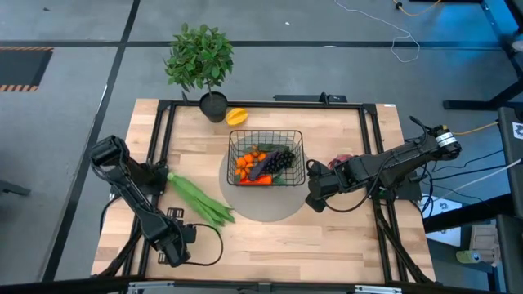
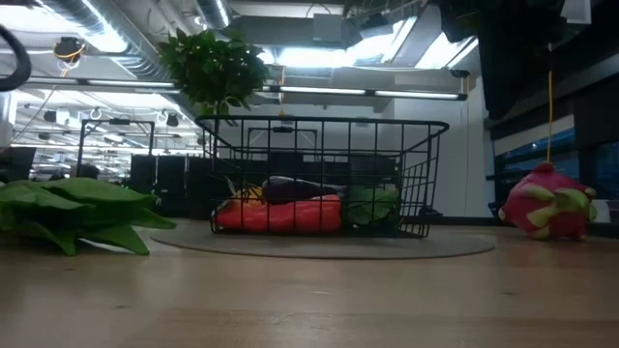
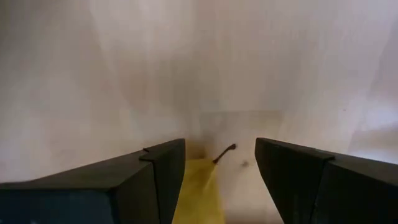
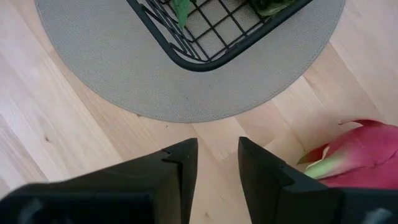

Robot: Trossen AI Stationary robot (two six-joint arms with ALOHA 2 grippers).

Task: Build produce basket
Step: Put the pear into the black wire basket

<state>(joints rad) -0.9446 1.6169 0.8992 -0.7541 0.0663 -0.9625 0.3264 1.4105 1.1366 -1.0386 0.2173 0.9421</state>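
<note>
Desk: your pale wooden desk (image 1: 270,237) has a dark frame around it and grey floor beyond; a round grey mat (image 1: 260,204) lies at its middle.
Basket: you see the black wire basket (image 1: 266,158) standing on the mat, upright, with its top open.
Basket contents: oranges (image 1: 245,162), something red-orange along the near wall (image 2: 280,214), a purple eggplant (image 1: 260,169), dark grapes (image 1: 280,160) and a green piece (image 2: 372,205) already lie inside.
Loose produce: your long green stalks (image 1: 200,201) lie on the desk left of the mat, one end touching its edge; the pink dragon fruit (image 2: 546,201) sits right of the basket, off the mat; a yellow fruit (image 1: 236,116) rests beside the black plant pot (image 1: 213,106) at the far edge.
Left gripper: your left gripper (image 3: 219,177) is low at the near left corner, well apart from the basket, jaws released with a gap; a yellow thing with a thin stem (image 3: 202,186) shows between them, not gripped.
Right gripper: your right gripper (image 4: 216,163) hovers at the mat's right edge, just beside the dragon fruit, jaws parted and holding nothing.
</note>
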